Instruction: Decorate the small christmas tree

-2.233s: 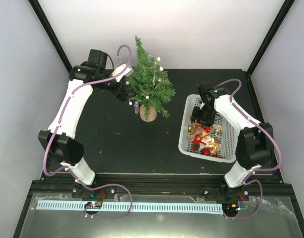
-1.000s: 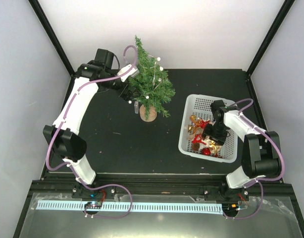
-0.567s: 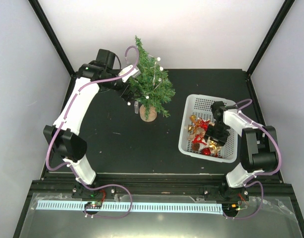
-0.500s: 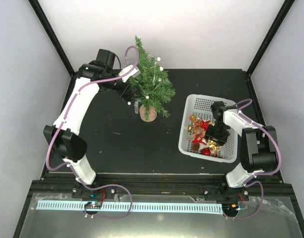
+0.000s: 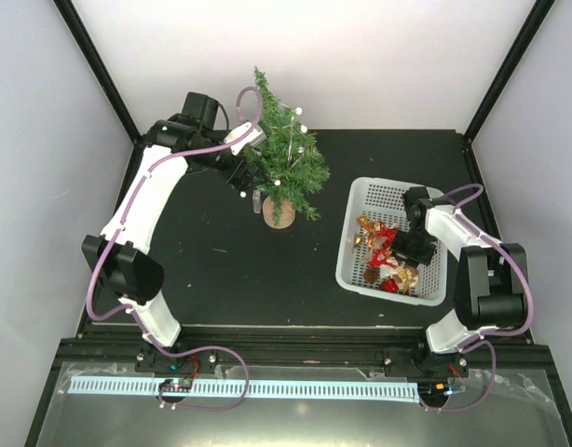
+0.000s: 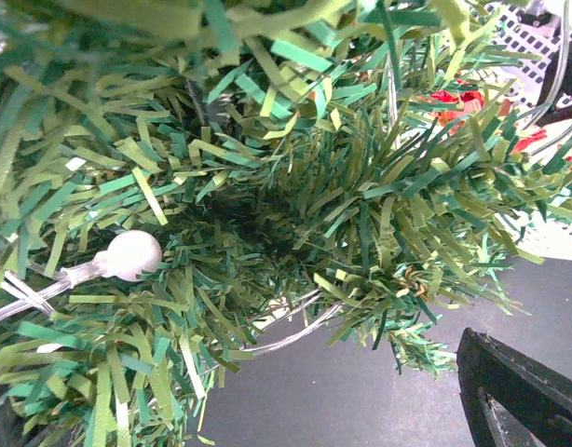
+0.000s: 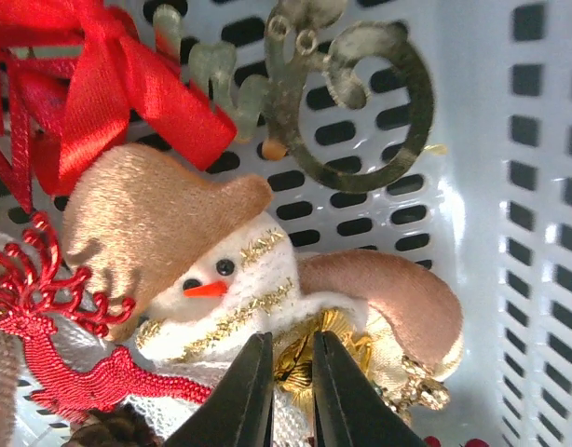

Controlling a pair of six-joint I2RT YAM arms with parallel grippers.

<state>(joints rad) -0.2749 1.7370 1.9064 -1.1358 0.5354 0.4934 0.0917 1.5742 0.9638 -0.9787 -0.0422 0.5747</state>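
1. The tree (image 5: 284,158) stood upright on its pot (image 5: 278,213) slightly left of the middle of the surface (image 5: 221,261). It was well apart from the basket (image 5: 346,244) on the right.
2. I judged it light and top-heavy, with wide foliage over a small round base. A sideways push on a branch would probably tip or slide it rather than bend it.
3. The needles looked soft and springy, so a grip on a branch tip would likely slip off or just fold it. The branch cores seemed stiff enough to carry a small ornament hooked well in from the tip.
4. To steady it I would have held low on the trunk just above the pot, or reached through the foliage to the stem. The wire (image 6: 286,321) looked easy to snag, so I would have kept off it.
5. The left hand (image 5: 243,179) sat against the tree's left side with its fingers wide apart. Foliage filled its camera, and I could see nothing clamped in it.
6. The right hand (image 7: 286,372) was down in the basket. Its fingers were nearly together, pinched on the gold trim of the snowman (image 7: 221,279).
7. The tree's needles were flat strips in two greens, bristling out to a pointed top above the brown pot. White round bulbs (image 6: 129,254) on clear wire ran through the branches, and I saw no ornament hung on it.
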